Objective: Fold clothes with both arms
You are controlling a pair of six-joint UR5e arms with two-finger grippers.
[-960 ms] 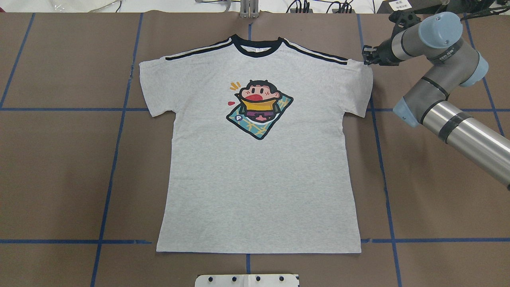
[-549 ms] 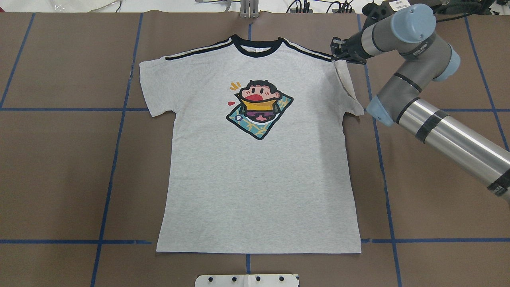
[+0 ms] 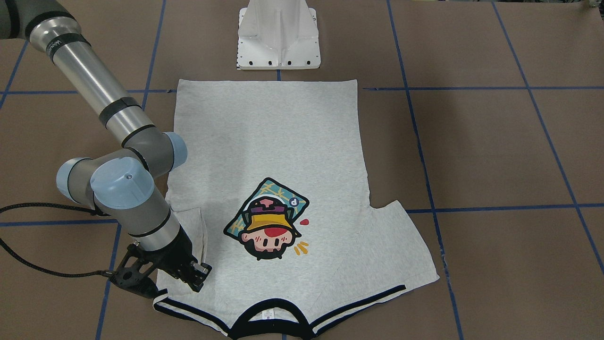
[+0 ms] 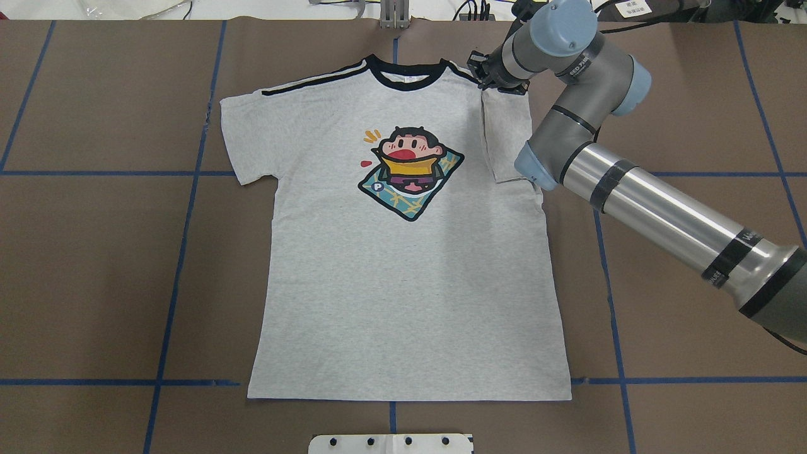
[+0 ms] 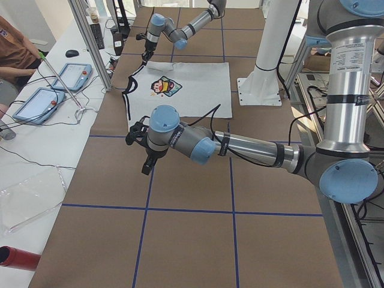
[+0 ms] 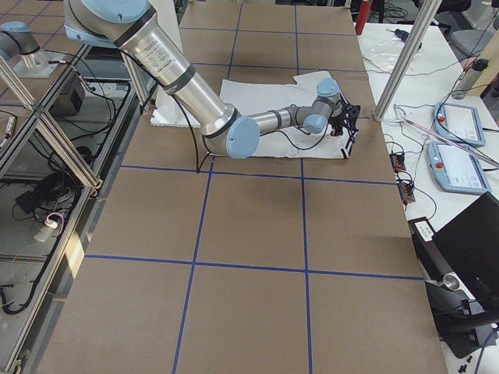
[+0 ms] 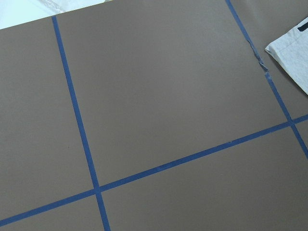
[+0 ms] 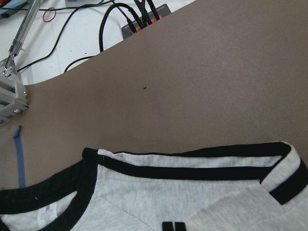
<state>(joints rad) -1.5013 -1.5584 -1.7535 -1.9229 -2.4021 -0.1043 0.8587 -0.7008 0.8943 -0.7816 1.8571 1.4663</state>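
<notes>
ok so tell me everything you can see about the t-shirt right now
The T-shirt is light heather-grey knit, short-sleeved, with a black collar, black-and-white shoulder stripes and a colourful cartoon print on the chest. It lies face up and flat on the brown table covering, collar away from the robot, hem nearest it. One sleeve is spread out; the other sleeve is folded in over the body, its upper corner pinched by the right gripper.

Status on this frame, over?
Right gripper shut on light grey cartoon-print T-shirt, its sleeve folded inward. Left gripper away over bare brown table, state unclear. Nothing blocking.
</notes>
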